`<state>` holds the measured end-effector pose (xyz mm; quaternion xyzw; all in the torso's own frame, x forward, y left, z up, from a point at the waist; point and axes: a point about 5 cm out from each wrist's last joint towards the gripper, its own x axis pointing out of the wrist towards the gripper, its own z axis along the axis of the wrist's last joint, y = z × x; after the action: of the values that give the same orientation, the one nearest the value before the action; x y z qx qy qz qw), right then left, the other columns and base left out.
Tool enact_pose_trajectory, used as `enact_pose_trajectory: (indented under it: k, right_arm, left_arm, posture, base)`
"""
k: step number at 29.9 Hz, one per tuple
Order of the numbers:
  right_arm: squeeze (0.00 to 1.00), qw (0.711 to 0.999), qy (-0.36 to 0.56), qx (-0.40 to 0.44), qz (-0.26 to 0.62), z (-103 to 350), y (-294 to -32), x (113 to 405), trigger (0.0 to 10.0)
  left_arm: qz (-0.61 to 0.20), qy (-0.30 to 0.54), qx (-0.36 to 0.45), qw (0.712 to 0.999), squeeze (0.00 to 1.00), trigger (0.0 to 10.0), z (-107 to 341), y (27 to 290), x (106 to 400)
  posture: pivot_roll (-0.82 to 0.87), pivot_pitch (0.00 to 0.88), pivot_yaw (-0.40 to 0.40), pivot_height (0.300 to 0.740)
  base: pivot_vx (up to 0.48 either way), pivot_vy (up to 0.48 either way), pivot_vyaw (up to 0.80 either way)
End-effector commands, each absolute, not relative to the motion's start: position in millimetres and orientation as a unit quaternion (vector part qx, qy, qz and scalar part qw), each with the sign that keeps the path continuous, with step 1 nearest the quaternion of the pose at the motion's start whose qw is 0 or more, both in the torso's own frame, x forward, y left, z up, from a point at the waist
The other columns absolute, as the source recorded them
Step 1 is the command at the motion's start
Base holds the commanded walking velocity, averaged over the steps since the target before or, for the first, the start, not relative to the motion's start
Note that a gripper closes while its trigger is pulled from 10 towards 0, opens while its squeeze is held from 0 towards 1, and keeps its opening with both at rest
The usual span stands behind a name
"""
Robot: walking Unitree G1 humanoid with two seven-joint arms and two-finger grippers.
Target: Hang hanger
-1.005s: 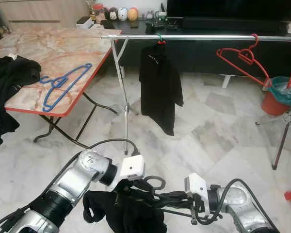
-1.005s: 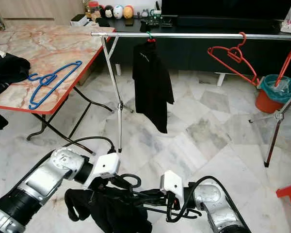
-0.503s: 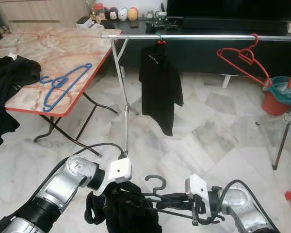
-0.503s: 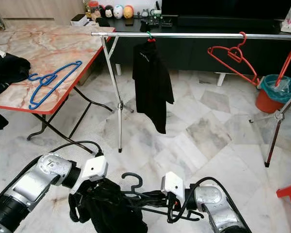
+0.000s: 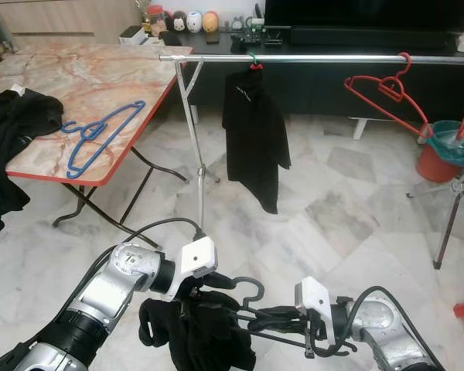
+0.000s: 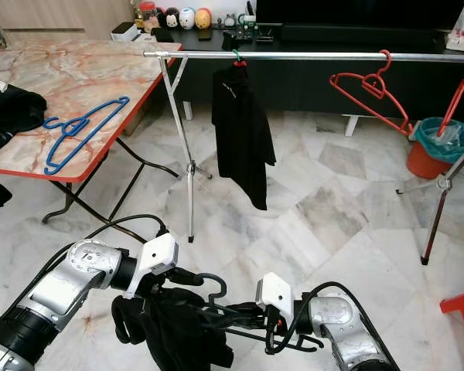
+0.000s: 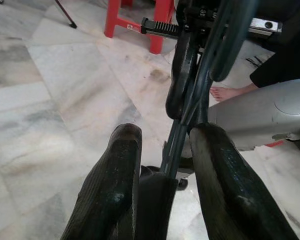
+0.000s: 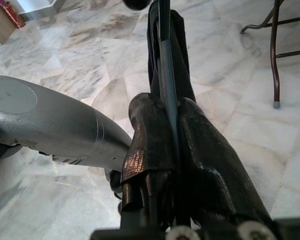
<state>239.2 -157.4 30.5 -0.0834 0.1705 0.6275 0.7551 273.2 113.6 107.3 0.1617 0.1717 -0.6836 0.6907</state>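
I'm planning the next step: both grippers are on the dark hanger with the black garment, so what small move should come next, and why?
Probably work the garment further onto the hanger with the left gripper before lifting it toward the rail. The right gripper is shut on the hanger and the left gripper straddles its neck, and it is held at about table-top height, with the garment drooping. The rail has free space between the hung shirt and the red hanger.

A marble-patterned folding table with a red edge is standing on the pale marble floor; a blue hanger is lying near its front edge, and a black garment is draping over its left front corner. A metal clothes rail is standing on the floor past the table's right edge, carrying a hung black shirt and a red hanger. An orange bucket is sitting on the floor beneath the rail's right end.
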Motion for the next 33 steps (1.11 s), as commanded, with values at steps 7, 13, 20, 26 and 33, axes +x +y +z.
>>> enact_pose_trajectory:
  k: [7,13,20,26,33]
  right_arm:
    - [0.0,0.759,0.147,-0.088,0.628,37,-155,244,0.0]
    - [0.0,0.759,0.146,-0.088,0.628,38,-155,244,0.0]
    - [0.0,0.759,0.146,-0.089,0.628,38,-155,245,0.0]
    - [0.0,0.759,0.147,-0.089,0.628,38,-155,245,0.0]
    - [0.0,0.759,0.146,-0.09,0.629,38,-155,245,0.0]
  left_arm:
    - [-0.667,0.198,0.183,0.695,1.0,10.0,106,139,274]
    - [-0.656,0.226,0.184,0.696,1.0,10.0,98,154,269]
    - [-0.646,0.251,0.195,0.694,0.0,10.0,86,162,266]
    - [-0.644,0.247,0.186,0.7,0.0,10.0,80,154,265]
    - [-0.64,0.242,0.188,0.705,0.0,10.0,79,149,268]
  posture:
    - [0.02,0.056,0.056,0.74]
    - [0.02,0.057,0.057,0.74]
    - [0.02,0.06,0.057,0.74]
    - [0.02,0.062,0.056,0.74]
    - [0.02,0.062,0.056,0.74]
  base:
    - [0.0,0.0,0.0]
    - [0.0,0.0,0.0]
    - [0.0,0.0,0.0]
    - [0.0,0.0,0.0]
    - [0.0,0.0,0.0]
